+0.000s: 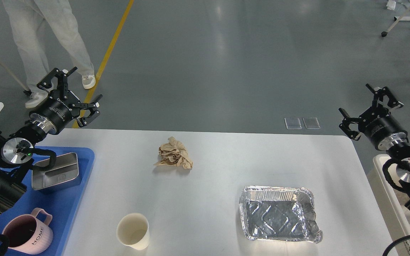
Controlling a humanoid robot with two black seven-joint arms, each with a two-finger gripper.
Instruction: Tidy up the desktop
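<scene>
Both claws, left claw (78,93) and right claw (368,106), gape wide, empty.

White bench (219,160) carries crumpled brown paper (174,153), paper cup (133,231), foil tray (279,214). Blue tray (70,202) at left edge holds steel box (56,175) and pink mug (27,231). Left hand (78,89) and right hand (367,103) both spread wide, raised, holding nothing. Person's legs (45,39) behind.
</scene>
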